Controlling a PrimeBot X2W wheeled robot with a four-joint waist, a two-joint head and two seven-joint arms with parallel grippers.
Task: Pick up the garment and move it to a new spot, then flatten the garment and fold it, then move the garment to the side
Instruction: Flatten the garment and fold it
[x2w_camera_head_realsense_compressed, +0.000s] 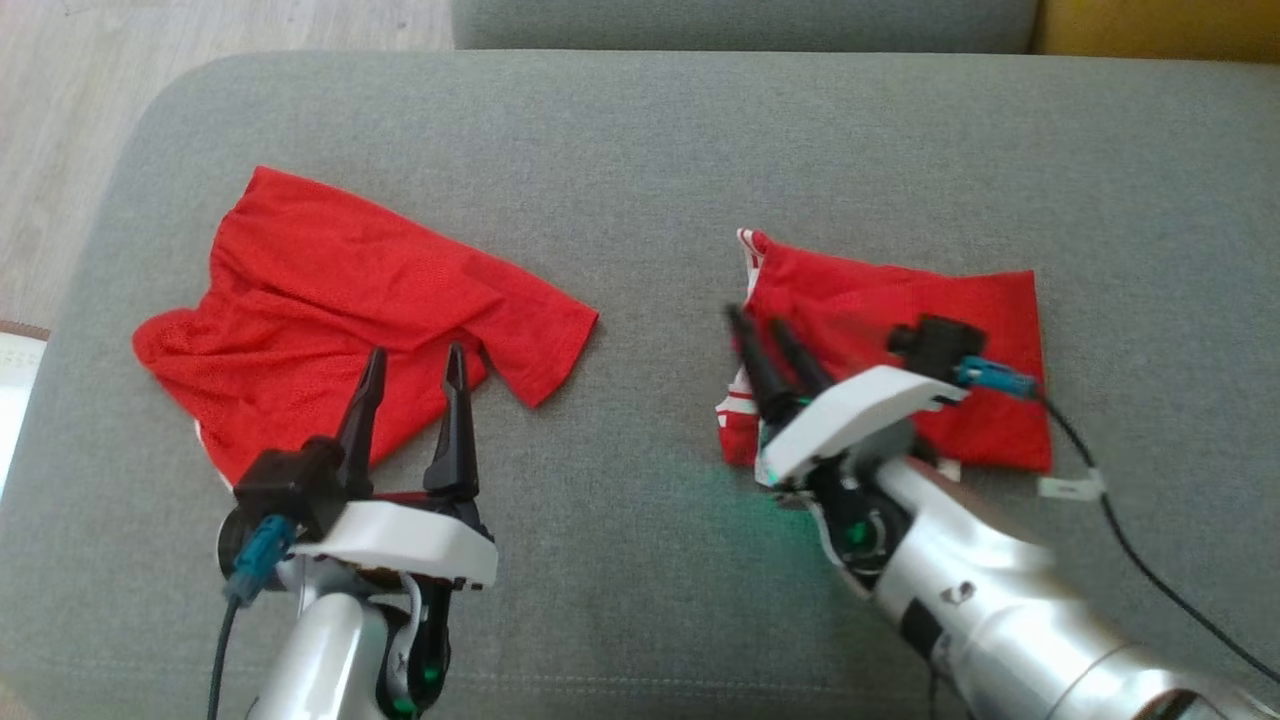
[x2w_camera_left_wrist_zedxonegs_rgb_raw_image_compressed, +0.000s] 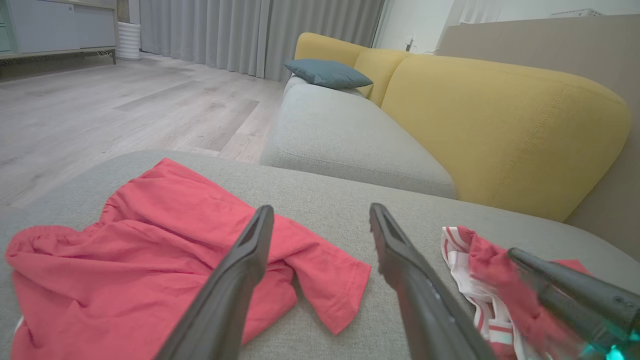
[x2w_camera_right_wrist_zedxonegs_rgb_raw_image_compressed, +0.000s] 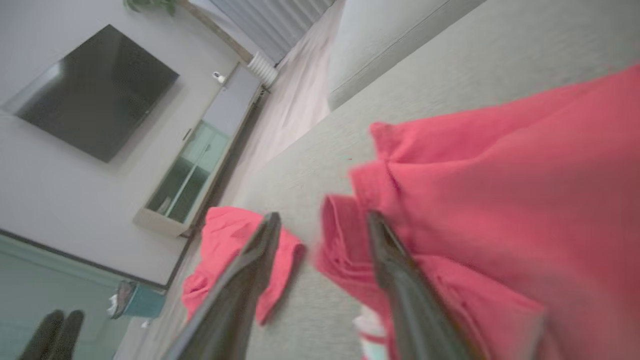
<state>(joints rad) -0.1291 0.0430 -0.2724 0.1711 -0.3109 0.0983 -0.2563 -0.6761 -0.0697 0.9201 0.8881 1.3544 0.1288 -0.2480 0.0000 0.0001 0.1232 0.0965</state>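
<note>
A folded red garment (x2w_camera_head_realsense_compressed: 900, 300) with white striped trim lies flat on the right of the grey cushion (x2w_camera_head_realsense_compressed: 650, 150). My right gripper (x2w_camera_head_realsense_compressed: 760, 322) hovers open at its left edge. In the right wrist view one finger lies over the red cloth (x2w_camera_right_wrist_zedxonegs_rgb_raw_image_compressed: 500, 200) and the other over more red cloth further off, with nothing gripped between them (x2w_camera_right_wrist_zedxonegs_rgb_raw_image_compressed: 324, 217). A second, crumpled red garment (x2w_camera_head_realsense_compressed: 330, 290) is spread at the left. My left gripper (x2w_camera_head_realsense_compressed: 416, 352) stands open just above its near edge, its fingers (x2w_camera_left_wrist_zedxonegs_rgb_raw_image_compressed: 321, 210) straddling a sleeve-like flap (x2w_camera_left_wrist_zedxonegs_rgb_raw_image_compressed: 325, 280). The striped trim (x2w_camera_left_wrist_zedxonegs_rgb_raw_image_compressed: 460, 260) also shows in the left wrist view.
The cushion's rounded left edge drops to a wood floor (x2w_camera_head_realsense_compressed: 60, 120). A yellow sofa back (x2w_camera_left_wrist_zedxonegs_rgb_raw_image_compressed: 500, 125) and a blue pillow (x2w_camera_left_wrist_zedxonegs_rgb_raw_image_compressed: 327, 72) sit beyond. A black cable (x2w_camera_head_realsense_compressed: 1150, 560) trails from my right wrist. Bare grey fabric lies between the two garments.
</note>
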